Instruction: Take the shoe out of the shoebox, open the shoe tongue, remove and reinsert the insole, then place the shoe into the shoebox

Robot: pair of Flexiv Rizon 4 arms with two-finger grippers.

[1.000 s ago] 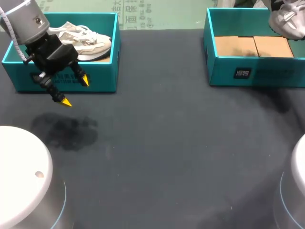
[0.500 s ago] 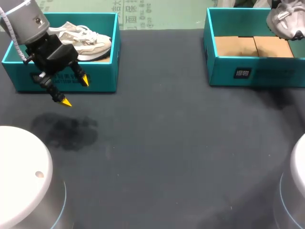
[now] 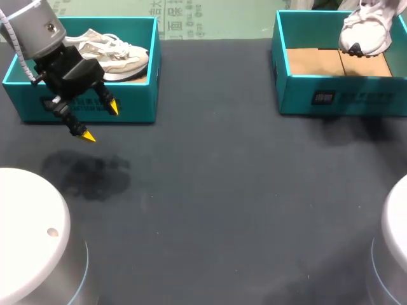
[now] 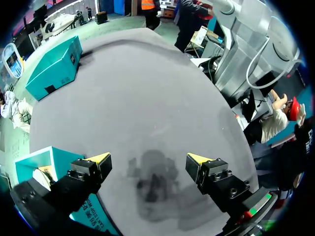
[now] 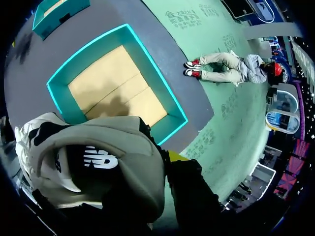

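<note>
Currently shoe (image 3: 365, 28) hangs over far corner of right shoebox (image 3: 343, 96), right gripper (image 5: 162, 164) pinching it; left gripper (image 3: 100, 122) spread, idle. Advice: keep grip firm, sole level, clear teal wall, move slow

Right shoebox (image 3: 299, 95): the front wall carries one small dark label (image 3: 324, 97) with pale characters. They are too small to read in the head view, and the left wrist view shows the label only as a dark patch.

Left shoebox (image 3: 137, 95): the front wall carries dark print (image 4: 93, 216). It is partly covered by the left gripper (image 3: 100, 121) and is only partly legible.

Shoe (image 5: 113, 142): a white logo mark (image 5: 101, 158) sits on the black insole in the right wrist view.
</note>
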